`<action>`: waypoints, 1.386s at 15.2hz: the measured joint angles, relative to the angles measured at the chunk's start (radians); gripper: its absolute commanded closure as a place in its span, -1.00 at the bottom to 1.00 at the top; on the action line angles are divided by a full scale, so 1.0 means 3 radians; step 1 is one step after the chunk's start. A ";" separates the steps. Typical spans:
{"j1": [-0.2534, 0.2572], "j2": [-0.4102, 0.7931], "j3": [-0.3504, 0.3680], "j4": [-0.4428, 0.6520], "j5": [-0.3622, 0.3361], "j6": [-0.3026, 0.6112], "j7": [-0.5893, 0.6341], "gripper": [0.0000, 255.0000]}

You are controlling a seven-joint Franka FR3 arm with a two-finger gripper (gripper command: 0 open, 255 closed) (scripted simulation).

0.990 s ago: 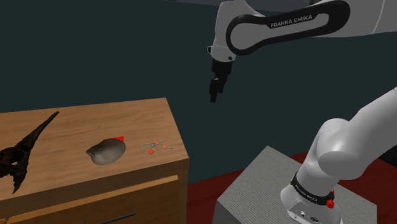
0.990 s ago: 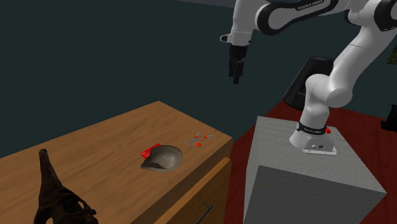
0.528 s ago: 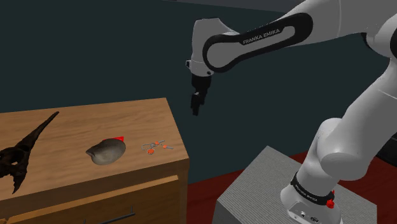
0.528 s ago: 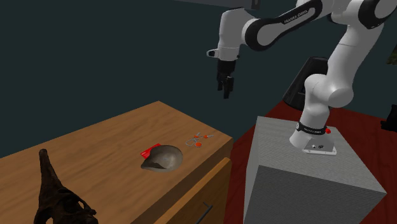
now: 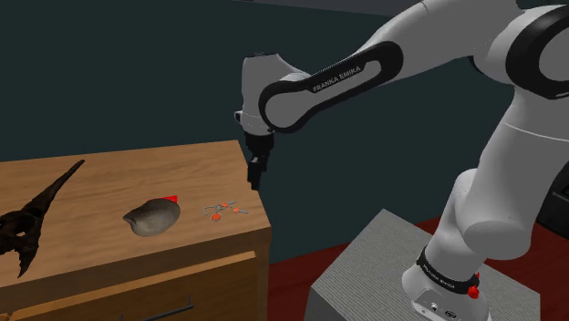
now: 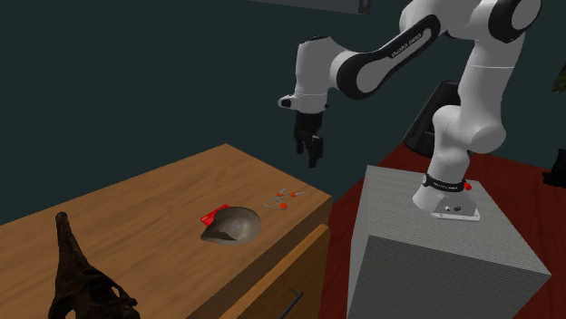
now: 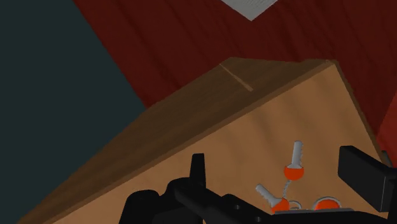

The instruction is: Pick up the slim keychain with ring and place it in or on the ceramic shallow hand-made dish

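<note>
- The keychain point(image 5: 222, 211) is slim: silver keys with orange-red heads on a ring; it lies flat near the wooden bench's point(image 5: 109, 182) corner, just beside the grey-brown dish point(image 5: 151, 218)
- The claw point(image 5: 253, 175) hangs above that corner, fingers apart, empty

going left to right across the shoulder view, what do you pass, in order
dark spiky object -> grey dish -> keychain -> gripper -> grey stand
</note>
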 measured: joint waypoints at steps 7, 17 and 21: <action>0.0173 0.0635 0.0142 0.0413 -0.0121 0.0151 -0.0005 -1.00; 0.0194 0.0834 0.0129 0.0310 -0.0190 0.0444 0.0027 -1.00; 0.0194 0.0835 0.0128 0.0309 -0.0190 0.0448 0.0028 1.00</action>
